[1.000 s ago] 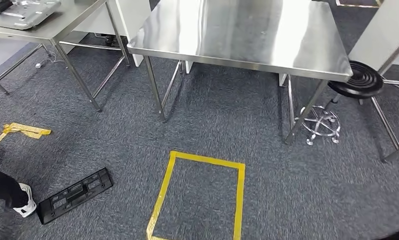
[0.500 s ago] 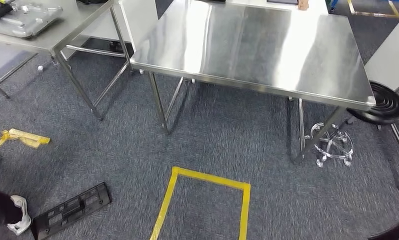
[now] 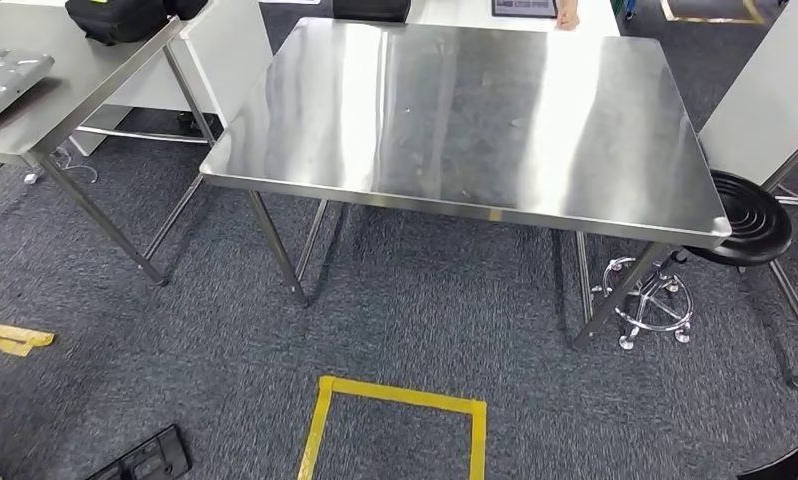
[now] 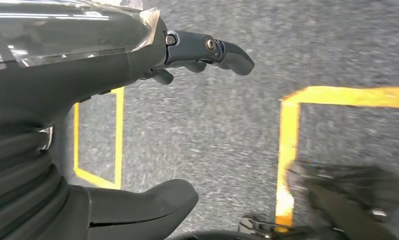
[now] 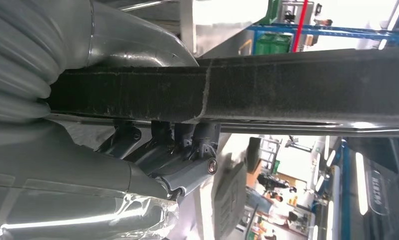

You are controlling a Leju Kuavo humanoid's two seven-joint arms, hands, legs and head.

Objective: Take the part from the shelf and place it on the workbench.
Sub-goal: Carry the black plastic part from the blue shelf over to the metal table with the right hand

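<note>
Grey speckled carpet (image 3: 445, 330) covers the floor, marked with a yellow tape square (image 3: 395, 430) and a loose scrap of yellow tape (image 3: 10, 337). A steel table (image 3: 455, 120) with a reflective top stands on thin metal legs. A second steel table (image 3: 35, 90) stands beside it, and a black round stool (image 3: 750, 220) on a chrome base stands at its other side.

a factory or workshop floor, by the look of it: stainless-steel workbenches (image 3: 475, 120) on thin metal legs stand on grey industrial carpet (image 3: 425, 320) marked with yellow tape squares (image 3: 395, 420), a black round stool (image 3: 750, 220) beside one. blue metal racking (image 5: 297, 30) and what may be ceiling strip lights (image 5: 360, 170) show blurrily behind.
</note>
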